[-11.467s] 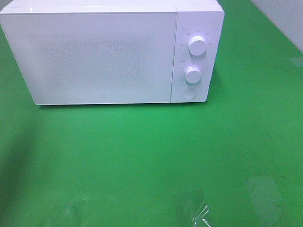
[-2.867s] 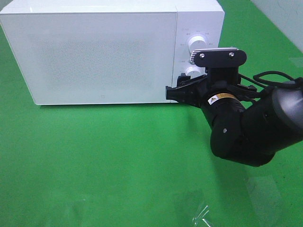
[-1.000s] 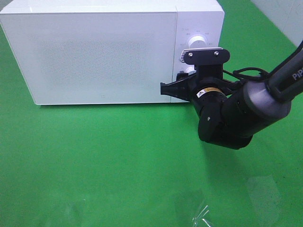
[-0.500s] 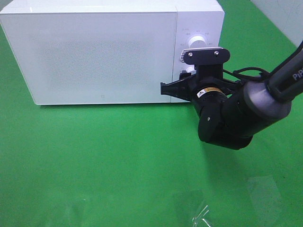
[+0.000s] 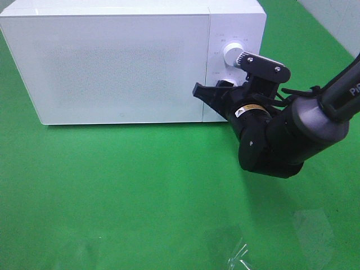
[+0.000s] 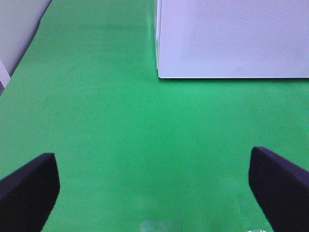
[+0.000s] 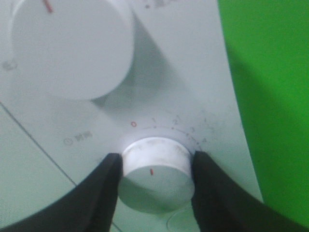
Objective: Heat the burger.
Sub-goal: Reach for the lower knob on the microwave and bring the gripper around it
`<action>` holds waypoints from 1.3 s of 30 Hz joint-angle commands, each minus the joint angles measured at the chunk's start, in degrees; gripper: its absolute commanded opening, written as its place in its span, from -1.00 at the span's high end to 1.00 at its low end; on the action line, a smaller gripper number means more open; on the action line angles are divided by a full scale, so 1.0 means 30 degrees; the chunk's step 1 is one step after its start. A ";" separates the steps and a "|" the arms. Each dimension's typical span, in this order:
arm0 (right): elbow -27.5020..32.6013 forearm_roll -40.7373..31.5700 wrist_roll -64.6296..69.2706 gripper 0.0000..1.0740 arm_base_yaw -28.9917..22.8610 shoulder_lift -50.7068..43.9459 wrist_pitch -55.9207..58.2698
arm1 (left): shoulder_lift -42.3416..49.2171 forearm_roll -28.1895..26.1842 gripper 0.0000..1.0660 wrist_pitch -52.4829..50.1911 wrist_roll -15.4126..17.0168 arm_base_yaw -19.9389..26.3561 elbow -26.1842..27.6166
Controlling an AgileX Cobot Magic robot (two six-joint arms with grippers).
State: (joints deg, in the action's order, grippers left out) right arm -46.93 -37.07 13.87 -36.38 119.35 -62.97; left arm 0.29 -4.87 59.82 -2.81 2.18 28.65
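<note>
**Green cover, pale walls at the edges**

We see a flat green table cover (image 5: 140, 185) spreading below and in front of the right gripper (image 7: 155, 163), smooth and evenly lit. Beyond the gripper and off to its right, the green ends at a whitish tiled wall (image 5: 337, 22). Well in front of it, toward the table's near edge, glossy clear patches (image 5: 236, 253) catch the light. In the left wrist view we find another pale wall (image 6: 17, 29) bordering the green. Shadows on the cover are soft.

Smooth white plastic microwave (image 5: 112, 67), matt green tabletop (image 5: 140, 191)
</note>
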 commanded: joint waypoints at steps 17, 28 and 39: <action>-0.0611 0.7181 2.3205 1.00 0.0057 -0.0420 -0.2158 | 0.0420 -0.0076 -0.89 -0.0057 0.0019 0.0019 -0.0057; -0.0611 0.7028 2.6222 1.00 0.0057 -0.0382 -0.3037 | 0.0420 -0.0076 -0.89 -0.0057 0.0019 0.0019 -0.0057; -0.0611 0.6494 2.5993 1.00 0.0057 -0.0382 -0.3037 | 0.0420 -0.0076 -0.89 -0.0057 0.0019 0.0019 -0.0057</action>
State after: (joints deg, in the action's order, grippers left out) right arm -45.55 -29.97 91.90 -35.35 119.35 -64.69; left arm 0.29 -4.87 59.82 -2.81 2.18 28.65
